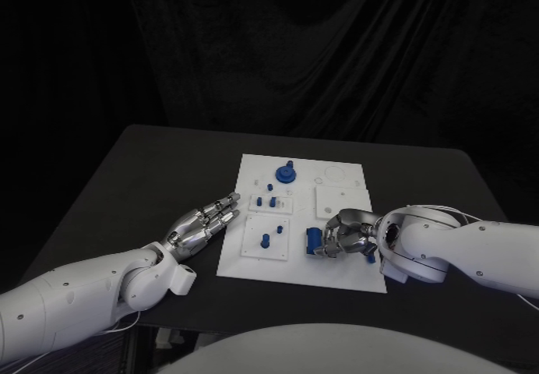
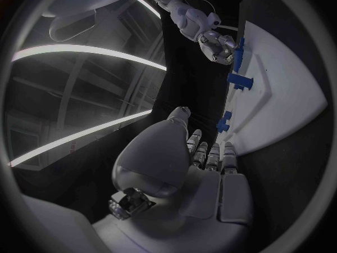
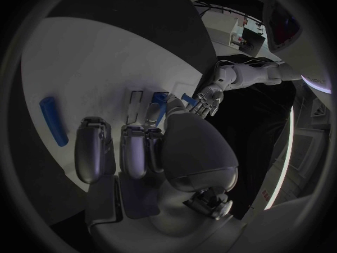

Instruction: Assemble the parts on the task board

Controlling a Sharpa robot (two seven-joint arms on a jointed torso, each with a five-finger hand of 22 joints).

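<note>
The desk (image 1: 146, 167) carries the task board (image 1: 337, 273) at its middle. The left hand (image 1: 206, 224) is held above the table beside the board's left edge, fingers extended side by side, holding nothing. The right hand (image 1: 346, 234) hovers over the board's near right part, fingers curled inward; whether they pinch anything cannot be told. A loose blue bar (image 1: 310, 242) lies just left of the right hand, long axis running near to far. The right hand is judged nearer
</note>
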